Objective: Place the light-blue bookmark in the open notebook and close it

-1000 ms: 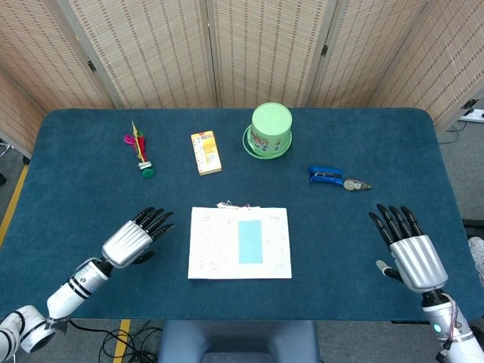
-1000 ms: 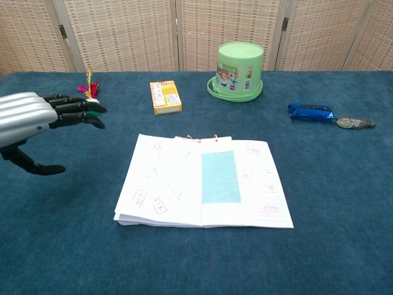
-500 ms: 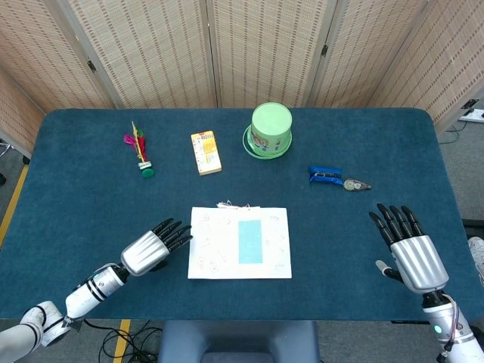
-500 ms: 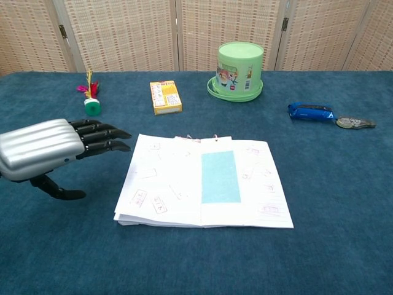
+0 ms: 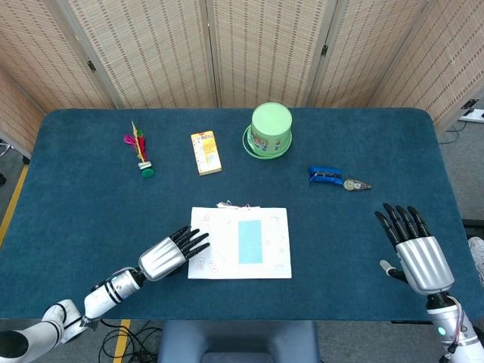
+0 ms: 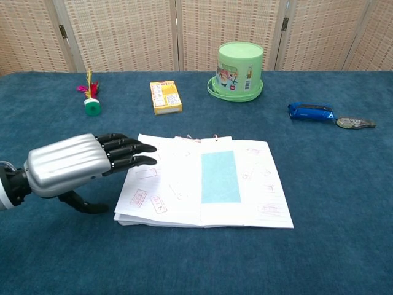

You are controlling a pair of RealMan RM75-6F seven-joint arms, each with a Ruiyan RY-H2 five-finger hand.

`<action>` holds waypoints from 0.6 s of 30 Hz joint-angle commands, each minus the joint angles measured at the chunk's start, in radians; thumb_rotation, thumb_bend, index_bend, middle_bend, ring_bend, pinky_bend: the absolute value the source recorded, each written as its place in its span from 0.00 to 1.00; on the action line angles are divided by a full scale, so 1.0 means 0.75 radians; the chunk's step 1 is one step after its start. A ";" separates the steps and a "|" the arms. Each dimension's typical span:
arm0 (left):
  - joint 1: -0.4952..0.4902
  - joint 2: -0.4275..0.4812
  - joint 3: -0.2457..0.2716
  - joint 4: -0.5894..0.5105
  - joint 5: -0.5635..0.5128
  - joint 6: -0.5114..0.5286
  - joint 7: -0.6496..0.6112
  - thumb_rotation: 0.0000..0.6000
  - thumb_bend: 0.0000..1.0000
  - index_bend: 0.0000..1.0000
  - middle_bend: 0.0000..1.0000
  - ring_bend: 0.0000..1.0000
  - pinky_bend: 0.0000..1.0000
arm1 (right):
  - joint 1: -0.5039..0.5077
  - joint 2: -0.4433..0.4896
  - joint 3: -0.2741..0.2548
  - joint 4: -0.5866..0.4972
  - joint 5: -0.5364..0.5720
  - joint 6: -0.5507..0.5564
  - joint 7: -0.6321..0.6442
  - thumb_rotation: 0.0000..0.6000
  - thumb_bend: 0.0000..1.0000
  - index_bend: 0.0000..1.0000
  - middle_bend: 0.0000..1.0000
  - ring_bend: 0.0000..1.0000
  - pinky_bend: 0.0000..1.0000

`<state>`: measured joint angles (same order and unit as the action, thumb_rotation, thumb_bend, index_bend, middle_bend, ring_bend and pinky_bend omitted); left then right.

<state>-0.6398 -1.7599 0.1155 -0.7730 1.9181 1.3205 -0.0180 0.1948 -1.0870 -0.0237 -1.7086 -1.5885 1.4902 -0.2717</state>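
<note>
The open notebook lies flat near the table's front, white pages up. The light-blue bookmark rests on its right page near the spine. My left hand hovers at the notebook's left edge, fingers straight and apart, fingertips over the left page; it holds nothing. My right hand stays open, palm down, well right of the notebook, seen only in the head view.
At the back stand a green lidded tub, a yellow card box and a feathered shuttlecock. A blue packet and a small metal tool lie right.
My left hand has travelled right and down, from well left of the notebook to its left edge, fingertips now over the page. The right hand barely shifted.
</note>
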 commanded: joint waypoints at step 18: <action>-0.039 -0.133 0.037 0.126 -0.028 0.019 -0.066 1.00 0.24 0.10 0.05 0.10 0.16 | -0.028 -0.006 0.035 0.014 0.008 -0.018 0.013 1.00 0.09 0.00 0.00 0.00 0.00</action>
<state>-0.6674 -1.8567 0.1425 -0.6813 1.8980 1.3334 -0.0647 0.1738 -1.0911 0.0023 -1.6983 -1.5826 1.4772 -0.2620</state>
